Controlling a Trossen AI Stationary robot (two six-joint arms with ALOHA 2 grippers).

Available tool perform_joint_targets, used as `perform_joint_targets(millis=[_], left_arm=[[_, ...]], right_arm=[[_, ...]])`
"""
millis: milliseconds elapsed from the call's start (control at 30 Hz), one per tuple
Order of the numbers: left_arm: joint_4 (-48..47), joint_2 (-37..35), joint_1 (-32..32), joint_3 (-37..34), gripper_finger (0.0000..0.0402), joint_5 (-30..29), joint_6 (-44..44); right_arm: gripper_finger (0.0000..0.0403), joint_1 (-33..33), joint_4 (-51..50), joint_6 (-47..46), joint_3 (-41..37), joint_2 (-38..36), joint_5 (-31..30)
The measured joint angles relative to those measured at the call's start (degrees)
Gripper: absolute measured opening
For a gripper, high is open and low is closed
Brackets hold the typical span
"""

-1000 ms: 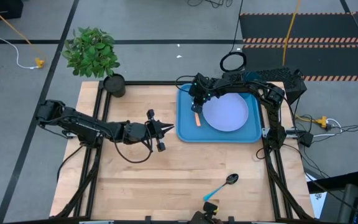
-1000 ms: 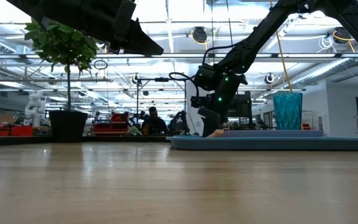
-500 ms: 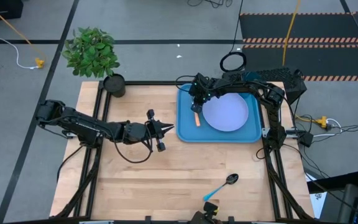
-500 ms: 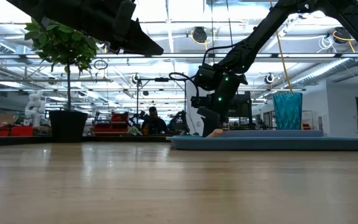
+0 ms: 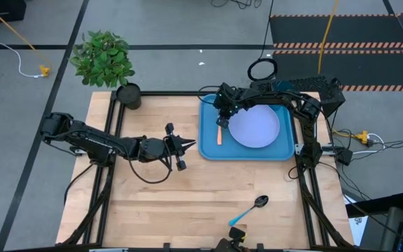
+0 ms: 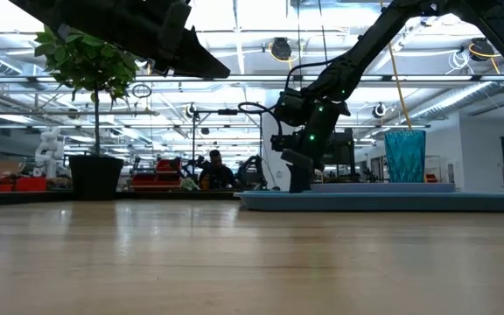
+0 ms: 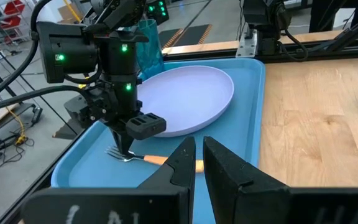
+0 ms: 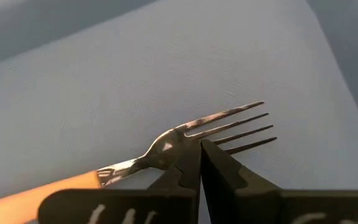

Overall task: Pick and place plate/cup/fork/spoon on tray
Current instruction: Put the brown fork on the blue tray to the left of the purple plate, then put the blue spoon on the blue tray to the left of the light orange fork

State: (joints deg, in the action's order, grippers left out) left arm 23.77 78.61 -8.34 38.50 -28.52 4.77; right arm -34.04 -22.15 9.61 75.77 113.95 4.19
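The blue tray point(image 5: 208, 150) lies at the table's far right and holds the lavender plate point(image 5: 254, 127). The orange-handled fork point(image 5: 220, 134) lies flat on it, left of the plate. The teal cup point(image 7: 148, 43) stands at the tray's far side, behind my right arm. My right gripper point(image 5: 220, 120) is shut, its tips down at the fork's head point(image 7: 120, 152). My left gripper point(image 5: 193, 145) hovers over mid-table, left of the tray, shut with nothing between its fingers. The blue-handled spoon point(image 5: 250, 210) lies on the wood near the front edge. My right gripper points its shut fingertips point(image 8: 191, 162) steeply down from above at the fork's head, where the tines join the neck point(image 8: 176, 144). The fork lies flat on the tray floor, handle toward the near side. Whether the tips touch the metal, I cannot tell.
A potted plant point(image 5: 105, 59) stands at the table's far left corner. Bare wood stretches between the left gripper and the spoon. The tray's raised rim point(image 6: 392, 201) runs along the table's right part.
The fork's orange handle has swung a little toward the tray's left rim. It has also sunk flat: the orange tip seen under my right gripper in the low view no longer shows. The tine end has stayed under the gripper. Both arms have kept still.
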Motion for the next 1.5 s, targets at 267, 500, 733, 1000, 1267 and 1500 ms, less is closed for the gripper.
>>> perform_joint_targets(millis=[267,500,733,1000,1267,1500], left_arm=[[0.00,0.00,0.00,0.00,0.0035,0.01,-0.12],[0.02,0.00,0.00,0.00,0.0035,0.01,-0.32],[0.02,0.00,0.00,0.00,0.0035,0.03,-0.32],[0.04,0.00,0.00,0.00,0.0035,0.03,-0.32],[0.04,0.00,0.00,0.00,0.0035,0.03,-0.29],[0.19,0.00,0.07,0.00,0.0035,0.01,0.82]], right_arm=[[0.0004,0.00,0.30,0.23,0.00,-0.05,0.04],[0.0004,0.00,0.79,0.50,0.00,-0.09,0.04],[0.0004,0.00,1.21,1.42,0.02,-0.13,0.04],[0.0004,0.00,2.23,1.97,0.04,-0.17,0.07],[0.0004,0.58,2.07,2.15,0.07,-0.76,0.35],[0.0004,5.20,-1.14,1.93,0.09,-8.30,0.47]])
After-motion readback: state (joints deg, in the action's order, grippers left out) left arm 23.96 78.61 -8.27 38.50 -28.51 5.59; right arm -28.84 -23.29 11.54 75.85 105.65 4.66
